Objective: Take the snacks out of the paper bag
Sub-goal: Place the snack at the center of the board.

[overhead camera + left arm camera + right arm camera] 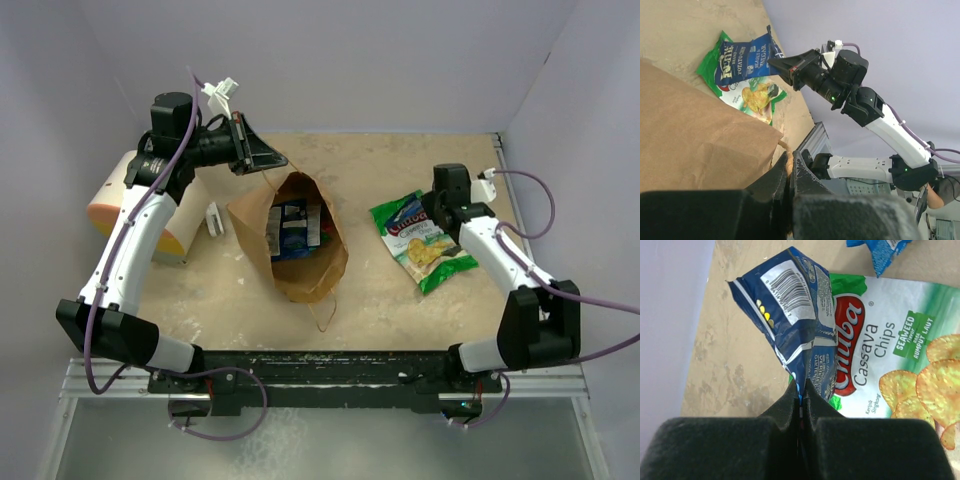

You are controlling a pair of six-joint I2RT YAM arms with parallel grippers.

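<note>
The brown paper bag (pixel 300 262) lies in the middle of the table with its mouth facing up. Several blue packets (pixel 290 228) show inside it. My left gripper (pixel 276 160) is at the bag's far rim, shut on a twisted paper handle (pixel 784 146); the bag's side fills the left wrist view (pixel 690 140). My right gripper (pixel 420 212) is shut on the edge of a dark blue packet (pixel 790 305), held just over the green-white cassava chips packet (pixel 880 340) that lies flat right of the bag (pixel 435 255). Both packets also show in the left wrist view (pixel 746 56).
A cream cylinder with an orange end (pixel 118 205) lies at the left behind my left arm. A small white block (pixel 214 218) stands left of the bag. The bag's second handle (pixel 325 315) trails toward the near edge. A corner of another blue packet (pixel 882 251) lies beyond the green one.
</note>
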